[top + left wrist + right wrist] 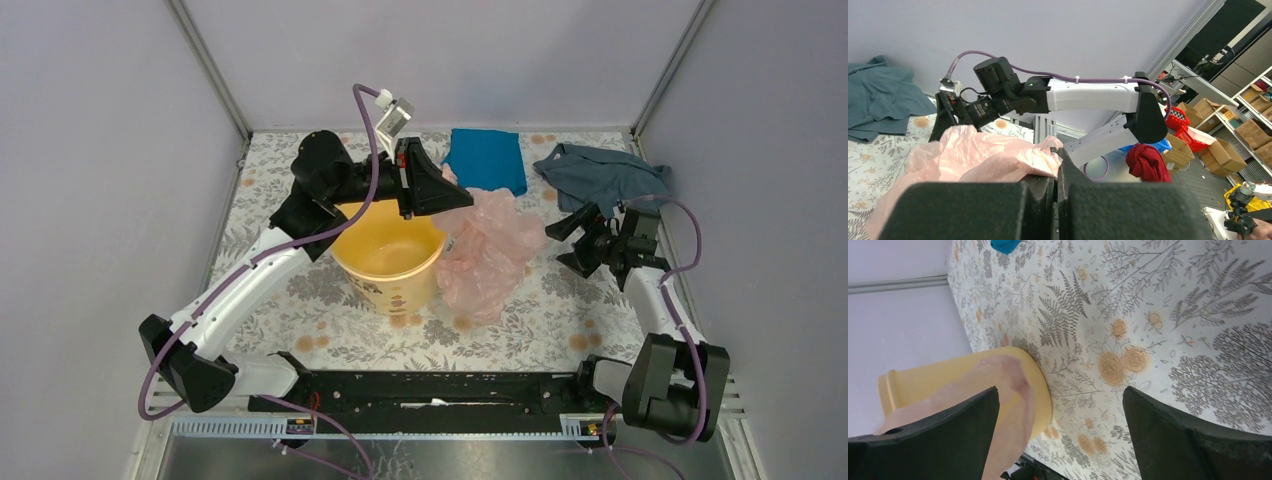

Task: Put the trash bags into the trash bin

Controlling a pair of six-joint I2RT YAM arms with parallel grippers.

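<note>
Left claw (pixel 462 198) clamped on pink bag (pixel 490 250) (beside bin (pixel 395 290)), right claw (pixel 566 246) agape, empty, blue cloth (pixel 487 158) behind

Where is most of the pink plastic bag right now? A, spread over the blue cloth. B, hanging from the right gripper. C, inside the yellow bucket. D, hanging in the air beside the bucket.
D: the bag hangs in the air next to the bucket, whose inside looks bare; only an edge of it is pinched in the shut left gripper.
</note>
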